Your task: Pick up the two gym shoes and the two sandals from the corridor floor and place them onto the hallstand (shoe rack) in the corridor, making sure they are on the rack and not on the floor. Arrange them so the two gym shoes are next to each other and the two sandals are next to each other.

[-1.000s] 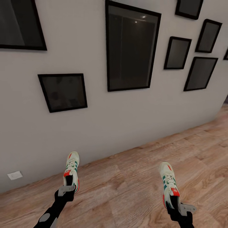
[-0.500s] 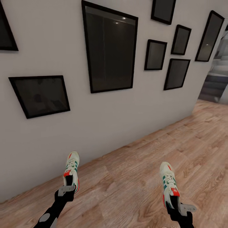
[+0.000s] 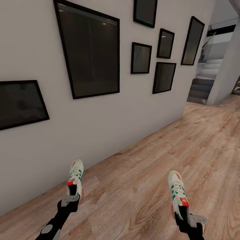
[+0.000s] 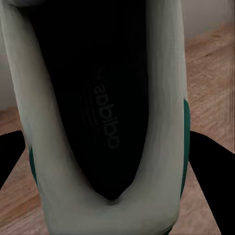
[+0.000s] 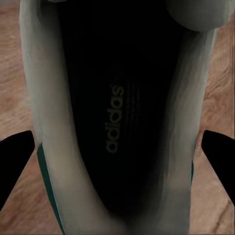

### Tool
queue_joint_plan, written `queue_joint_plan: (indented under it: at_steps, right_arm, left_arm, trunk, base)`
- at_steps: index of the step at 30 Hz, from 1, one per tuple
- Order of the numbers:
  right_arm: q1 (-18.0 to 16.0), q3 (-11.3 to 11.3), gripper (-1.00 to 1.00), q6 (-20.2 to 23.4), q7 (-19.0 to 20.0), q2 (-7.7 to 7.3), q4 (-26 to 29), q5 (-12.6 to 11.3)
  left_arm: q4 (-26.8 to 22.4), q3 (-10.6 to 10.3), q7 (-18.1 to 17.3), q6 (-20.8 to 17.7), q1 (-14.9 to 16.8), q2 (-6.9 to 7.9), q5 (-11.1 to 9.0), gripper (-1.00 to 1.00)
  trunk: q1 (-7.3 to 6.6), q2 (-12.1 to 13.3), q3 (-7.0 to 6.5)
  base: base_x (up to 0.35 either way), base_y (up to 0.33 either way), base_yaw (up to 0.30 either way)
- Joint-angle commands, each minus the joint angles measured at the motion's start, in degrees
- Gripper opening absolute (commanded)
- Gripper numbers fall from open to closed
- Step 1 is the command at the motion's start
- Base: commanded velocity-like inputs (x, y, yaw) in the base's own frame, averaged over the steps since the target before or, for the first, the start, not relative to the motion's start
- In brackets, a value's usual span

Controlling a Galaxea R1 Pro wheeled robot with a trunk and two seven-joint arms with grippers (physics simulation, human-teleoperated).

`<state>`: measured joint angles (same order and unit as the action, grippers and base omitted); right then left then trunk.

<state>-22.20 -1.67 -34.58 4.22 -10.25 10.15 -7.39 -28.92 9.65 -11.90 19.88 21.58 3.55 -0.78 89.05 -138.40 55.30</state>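
Note:
I hold one gym shoe in each hand above the corridor floor (image 3: 140, 186). The left gym shoe (image 3: 75, 176), white-cream with green stripes and a red-orange tongue, points away from me, and my left gripper (image 3: 70, 196) is shut on its heel. My right gripper (image 3: 182, 213) is shut on the heel of the right gym shoe (image 3: 176, 190). Each wrist view looks straight into a dark shoe opening, the left shoe's insole (image 4: 107, 112) and the right shoe's insole (image 5: 115, 120), with black fingers (image 4: 210, 171) (image 5: 218, 147) at the sides. The sandals and the hallstand are out of view.
A grey wall (image 3: 100, 126) with several black-framed pictures (image 3: 90, 50) runs close along my left. The wood floor stretches ahead to the right toward an opening with pale stairs (image 3: 206, 76) beyond the wall's end.
The whole view has swung right: the framed pictures have slid left and the stair opening has come into sight. Both shoes stay in the same place in my grippers.

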Motion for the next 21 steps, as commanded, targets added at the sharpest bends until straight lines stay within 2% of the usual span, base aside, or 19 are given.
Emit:
queue_joint_plan:
  at_steps: [1, 6, 21]
  right_arm:
    - [0.0, -0.2, -1.0, -0.1, 0.4, 0.03, 0.0, -0.4]
    - [0.0, -0.2, -1.0, -0.1, 0.4, 0.0, 0.0, -0.5]
    - [0.0, -0.2, -1.0, -0.1, 0.4, -0.03, 0.0, -0.5]
  left_arm:
    - [0.0, 0.4, -0.6, 0.1, 0.0, -0.04, -0.1, -1.0]
    - [0.0, 0.4, -0.6, 0.1, 0.0, -0.04, -0.1, -1.0]
    - [0.3, 0.4, -0.6, 0.1, 0.0, -0.04, -0.1, -1.0]
  trunk:
    - [-0.01, 0.0, 0.05]
    - [-0.01, 0.0, 0.05]
    - [-0.01, 0.0, 0.05]
  base:
    - [0.038, -0.265, -0.044]
    - [0.094, -0.265, -0.117]
    - [0.215, -0.206, -0.265]
